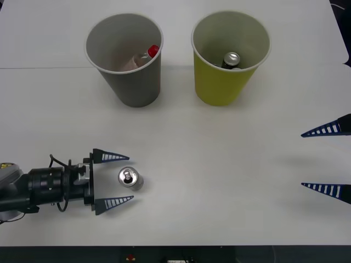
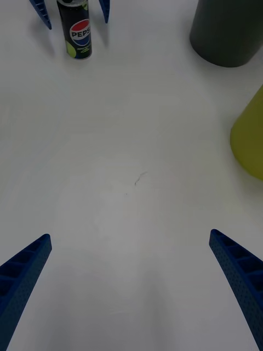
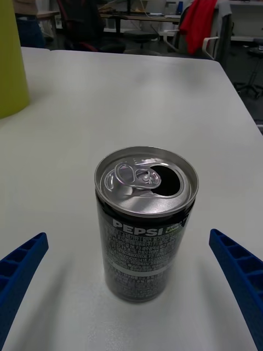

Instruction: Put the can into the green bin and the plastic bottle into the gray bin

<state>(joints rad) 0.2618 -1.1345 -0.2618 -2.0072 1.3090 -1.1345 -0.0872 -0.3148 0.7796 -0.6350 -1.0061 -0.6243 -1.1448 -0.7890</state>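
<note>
The gray bin's (image 1: 125, 57) wall hides most of the plastic bottle (image 1: 147, 56); its red cap shows. The green bin (image 1: 230, 57) hides the body of a second can (image 1: 231, 59). The front view's edge crops the right hand (image 1: 327, 159).

My overhead camera looks down the table (image 1: 219, 164), while my left wrist camera sits close behind the can (image 3: 145, 219), which my right wrist camera also catches far ahead.

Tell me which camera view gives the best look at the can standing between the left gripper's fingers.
The left wrist view: the can stands upright and close, its opened top, pull tab and label plain, between the open left gripper. The front view shows mostly its silver top from above. The right wrist view shows it far off, its label side on.
</note>
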